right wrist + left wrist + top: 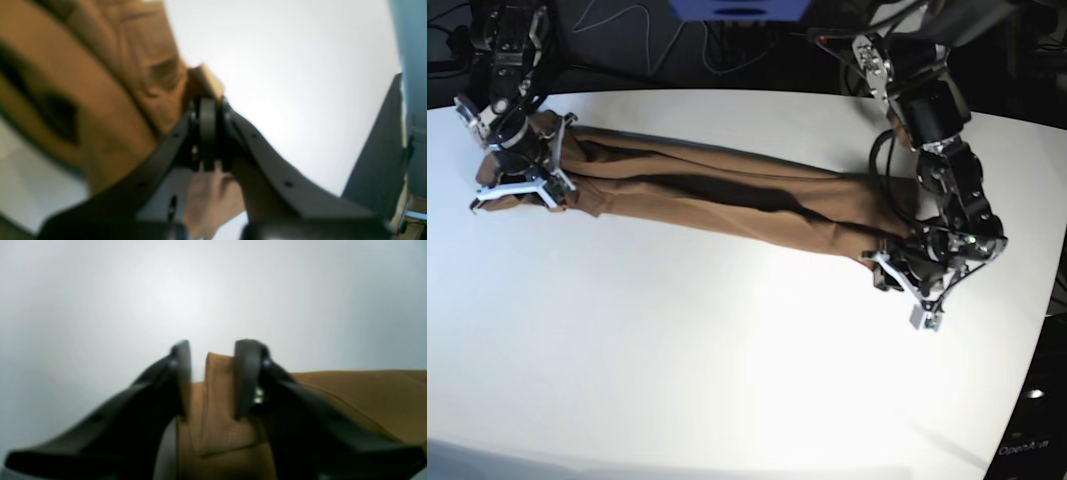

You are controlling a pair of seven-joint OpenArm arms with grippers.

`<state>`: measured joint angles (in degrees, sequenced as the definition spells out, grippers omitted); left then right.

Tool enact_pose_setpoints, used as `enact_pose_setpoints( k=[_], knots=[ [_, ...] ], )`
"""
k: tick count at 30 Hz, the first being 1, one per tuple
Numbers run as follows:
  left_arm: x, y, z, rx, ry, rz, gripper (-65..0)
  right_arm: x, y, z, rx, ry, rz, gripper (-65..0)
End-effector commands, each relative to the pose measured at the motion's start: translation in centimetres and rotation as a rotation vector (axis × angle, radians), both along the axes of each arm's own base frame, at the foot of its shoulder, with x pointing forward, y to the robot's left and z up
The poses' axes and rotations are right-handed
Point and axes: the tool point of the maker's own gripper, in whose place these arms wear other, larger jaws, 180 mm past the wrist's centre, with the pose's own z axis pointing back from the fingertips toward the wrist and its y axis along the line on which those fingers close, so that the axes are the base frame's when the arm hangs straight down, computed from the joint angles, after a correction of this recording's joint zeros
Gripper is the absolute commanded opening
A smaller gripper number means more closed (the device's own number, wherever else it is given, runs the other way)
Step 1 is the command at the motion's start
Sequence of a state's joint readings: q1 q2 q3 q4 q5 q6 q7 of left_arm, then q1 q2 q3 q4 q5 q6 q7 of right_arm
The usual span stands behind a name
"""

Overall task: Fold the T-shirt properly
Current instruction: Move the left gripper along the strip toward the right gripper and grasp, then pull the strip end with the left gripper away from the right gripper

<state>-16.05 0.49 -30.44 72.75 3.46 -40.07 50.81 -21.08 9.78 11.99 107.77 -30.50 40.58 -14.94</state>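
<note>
A: Item one: what do we list?

B: A plain tan-brown short-sleeved cotton T-shirt (727,195), no print, thin soft fabric. We find it gathered into a long, narrow, rumpled band lying across the white round-edged table (677,350), running from the far left corner down toward the right side in the base view. Deep lengthwise folds and a dark shadowed crease mark its middle.

A: And its ends?

B: Each end meets an arm. At the base view's left, the black right gripper (207,100) has its jaws pressed together on a bunched corner of the cloth; a small flap sticks out past the tips.

A: The other end?

B: The black left gripper (211,350) sits a little above the table surface, at the base view's right. Its jaws stand a little apart, with a hemmed edge of the shirt rising between them; it touches the right pad (247,376), while a gap shows at the other. Whether it grips, we cannot tell.
</note>
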Motion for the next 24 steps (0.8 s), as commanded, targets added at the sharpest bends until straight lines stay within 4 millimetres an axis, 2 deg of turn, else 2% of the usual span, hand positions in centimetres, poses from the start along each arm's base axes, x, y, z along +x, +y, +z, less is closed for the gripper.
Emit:
enact_pose_setpoints(
  k=[1,3,19,21,24],
  knots=[
    [1.89,0.19,2.20,-0.003,-0.072,0.004,-55.9,0.64,-0.01,1.02,0.001,-0.040,0.007,-64.3],
    [1.98,0.16,2.29,-0.001,-0.069,0.002,-62.1,0.67,-0.06,1.04,-0.001,-0.039,0.005,-64.3],
    [2.04,0.30,2.43,0.002,-0.072,0.004,-60.2,0.66,-0.05,1.00,0.000,-0.039,0.006,-64.3],
    [2.14,0.30,2.53,0.001,-0.077,0.004,-54.9,0.66,-0.05,1.00,0.000,-0.039,0.006,-64.3],
    [2.18,0.25,2.57,-0.003,-0.080,0.006,-40.0,0.66,-0.05,1.00,0.000,-0.039,0.006,-64.3]
  ],
)
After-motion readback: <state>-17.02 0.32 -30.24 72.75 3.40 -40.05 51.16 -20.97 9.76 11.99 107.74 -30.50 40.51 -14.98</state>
